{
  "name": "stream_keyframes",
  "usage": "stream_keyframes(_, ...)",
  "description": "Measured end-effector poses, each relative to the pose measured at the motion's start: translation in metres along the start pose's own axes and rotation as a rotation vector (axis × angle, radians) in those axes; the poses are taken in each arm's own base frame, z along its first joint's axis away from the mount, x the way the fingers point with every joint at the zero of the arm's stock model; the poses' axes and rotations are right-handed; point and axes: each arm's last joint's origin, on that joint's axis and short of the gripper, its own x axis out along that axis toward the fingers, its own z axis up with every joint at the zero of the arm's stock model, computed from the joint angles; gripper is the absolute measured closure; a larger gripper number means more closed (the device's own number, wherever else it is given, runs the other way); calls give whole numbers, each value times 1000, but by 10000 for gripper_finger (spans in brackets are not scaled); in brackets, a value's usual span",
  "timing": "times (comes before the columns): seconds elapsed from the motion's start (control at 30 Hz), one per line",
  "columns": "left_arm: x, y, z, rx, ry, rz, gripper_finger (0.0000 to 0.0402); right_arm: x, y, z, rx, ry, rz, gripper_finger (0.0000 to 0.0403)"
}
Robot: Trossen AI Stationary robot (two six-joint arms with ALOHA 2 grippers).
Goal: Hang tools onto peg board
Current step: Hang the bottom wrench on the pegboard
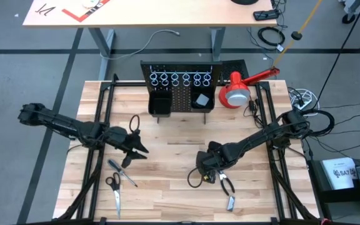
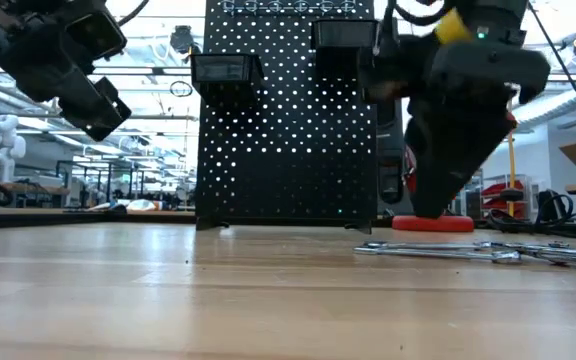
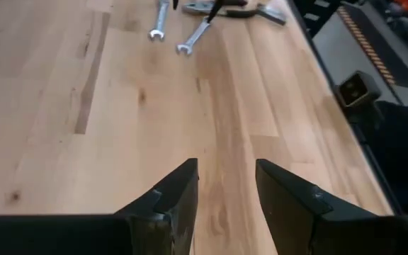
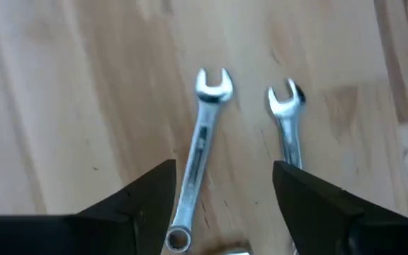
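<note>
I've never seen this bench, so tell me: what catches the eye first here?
The black peg board stands at the table's far edge with a red-and-white lamp beside it. Nearer, the right gripper hangs open over two wrenches, while the left gripper is open above bare wood near the scissors.

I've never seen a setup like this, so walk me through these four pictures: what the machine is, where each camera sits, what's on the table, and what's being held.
Two dark robot arms work at a pale wooden table. One picture looks straight down from above, one looks level across the tabletop, and two come from cameras on the arms' wrists.

At the table's back stands a black perforated peg board with silver rings. On the wood lie black-handled scissors, a thin screwdriver, black-handled pliers and two silver wrenches.

The left gripper hovers over bare wood, its fingers apart and empty. The right gripper hovers above one wrench, fingers apart, holding nothing.
</note>
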Motion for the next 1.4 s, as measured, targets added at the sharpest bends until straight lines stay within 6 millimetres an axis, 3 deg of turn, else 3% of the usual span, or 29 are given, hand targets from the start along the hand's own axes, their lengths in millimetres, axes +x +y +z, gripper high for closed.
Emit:
stream_keyframes(0.33, 4, -12, 13, 55, -162, -32, 250, 17, 14, -22, 37, 156, -3, 202)
stream_keyframes(0.57, 2, -14, 22, 129, -273, -8, 250, 29, 18, -27, -25, 198, -13, 225)
stream_keyframes(0.7, 0, -18, 28, 135, -337, -36, 250, 38, 20, -29, -66, 232, -3, 276)
stream_keyframes(0.87, -1, -28, 36, 173, -421, -178, 250, 41, 23, -27, -114, 224, 33, 371)
stream_keyframes(1.07, 16, -34, 34, 188, -422, -205, 249, 40, 24, -22, -143, 217, 51, 392)
stream_keyframes(1.4, 62, -24, 6, 189, -225, -46, 249, 30, 39, 9, -175, 63, 133, 398)
